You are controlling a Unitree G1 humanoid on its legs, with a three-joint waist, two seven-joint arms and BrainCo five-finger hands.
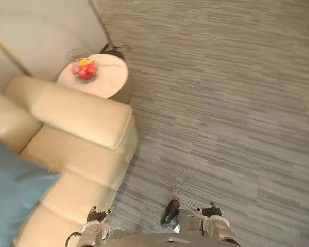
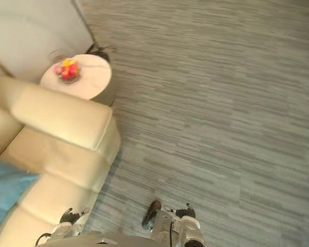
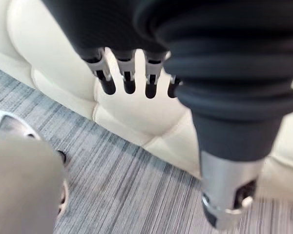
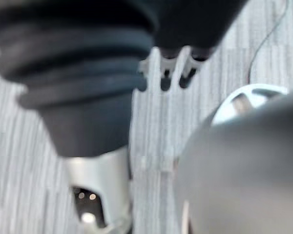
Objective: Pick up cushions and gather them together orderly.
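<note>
**Head views, left to right.**

- **Lower left of the frame:** a blue cushion [image 1: 10,195] lies on the seat of a cream sofa [image 1: 77,118], partly cut by the frame edge. It is the one cushion in sight.
- **Left half of the frame:** the sofa's padded arm runs across it.
- **Upper left, just beyond that arm:** a round worktop [image 1: 110,82] bears a bowl of fruit [image 1: 84,69], probably no part of the task.
- **Bottom edge, left of centre:** the left robot hand [image 3: 129,73] hangs beside the sofa's front corner. Its wrist view shows the fingers straight and slightly spread, thumb apart, holding nothing. The sofa's padded front lies past the fingertips.
- **Centre and right:** grey carpet [image 1: 221,103].
- **Bottom edge, right of centre:** the right robot hand [image 4: 166,73] hangs over the carpet, fingers likewise straight and loose, empty.

Both arms appear lowered at the sides, a posture suited to walking rather than reaching. The cushion lies left of the left robot hand and higher in the frame, apart from it, with sofa seat between. It is well apart from the right robot hand. On this evidence the pick-up is not yet begun, and the nearer left robot hand seems better placed for a first grasp.
</note>
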